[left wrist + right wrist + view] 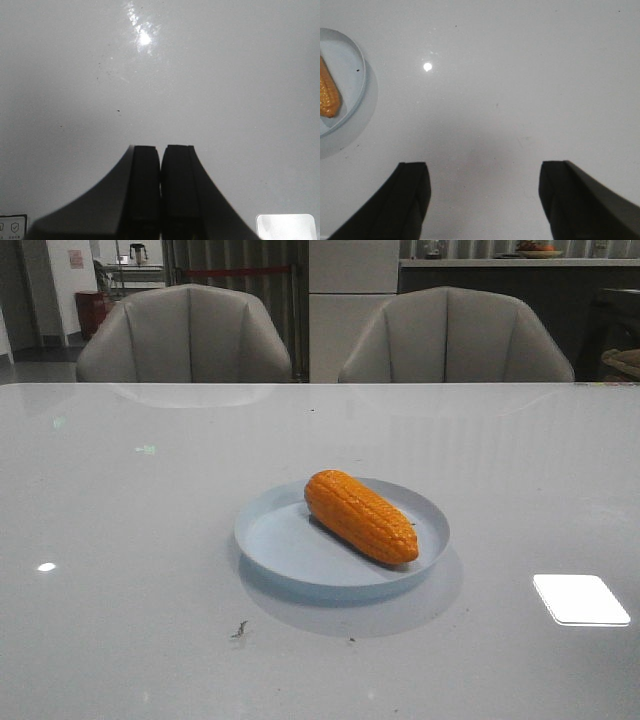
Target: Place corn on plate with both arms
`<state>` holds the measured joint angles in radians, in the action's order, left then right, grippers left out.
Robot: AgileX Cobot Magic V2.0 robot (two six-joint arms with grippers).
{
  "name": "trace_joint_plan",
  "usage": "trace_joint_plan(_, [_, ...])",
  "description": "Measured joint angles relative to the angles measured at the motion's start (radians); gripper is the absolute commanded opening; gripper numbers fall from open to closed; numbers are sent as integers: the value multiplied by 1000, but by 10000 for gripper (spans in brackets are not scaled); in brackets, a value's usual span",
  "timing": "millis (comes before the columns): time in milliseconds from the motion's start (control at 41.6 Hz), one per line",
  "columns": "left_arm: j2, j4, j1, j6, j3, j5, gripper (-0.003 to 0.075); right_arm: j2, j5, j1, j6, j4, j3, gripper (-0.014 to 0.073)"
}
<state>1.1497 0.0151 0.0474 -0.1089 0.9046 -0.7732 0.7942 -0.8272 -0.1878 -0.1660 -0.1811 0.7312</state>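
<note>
While the corn (361, 516) lies on the plate (275, 536) — left tool (160, 170) closed, right tool (482, 187) spread wide

No text I can read anywhere. Closest thing: a small sticker (12, 225) on the table (225, 100), seen at the edge of my left wrist cam, w/ two shield-type icons and tiny print under them, too small and blurred to make out. In the front cam, far left in the background, a pale sign (76, 258) hangs on the wall; looks like reddish marks on it, but illegible. Corn (360, 516) and plate (265, 530): no brand, label or no. visible on either. My fingers (407, 200) show no markings in either wrist cam.
</note>
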Motion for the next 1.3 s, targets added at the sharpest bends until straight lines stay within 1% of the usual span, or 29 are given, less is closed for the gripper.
trace_joint_plan(384, [-15, 2, 0, 0, 0, 0, 93, 0, 0, 0, 0, 0, 0, 568])
trace_joint_plan(600, [-148, 4, 0, 0, -3, -2, 94, 0, 0, 0, 0, 0, 0, 568])
trace_joint_plan(744, [-289, 10, 0, 0, -22, 2, 93, 0, -2, 0, 0, -2, 0, 568])
trace_joint_plan(936, [-509, 29, 0, 0, -134, 70, 93, 0, -11, 0, 0, -2, 0, 568])
trace_joint_plan(1105, [-707, 40, 0, 0, -274, 190, 93, 0, -11, 0, 0, -2, 0, 568])
trace_joint_plan(1297, [-865, 41, 0, 0, -441, 324, 93, 0, -11, 0, 0, -2, 0, 568])
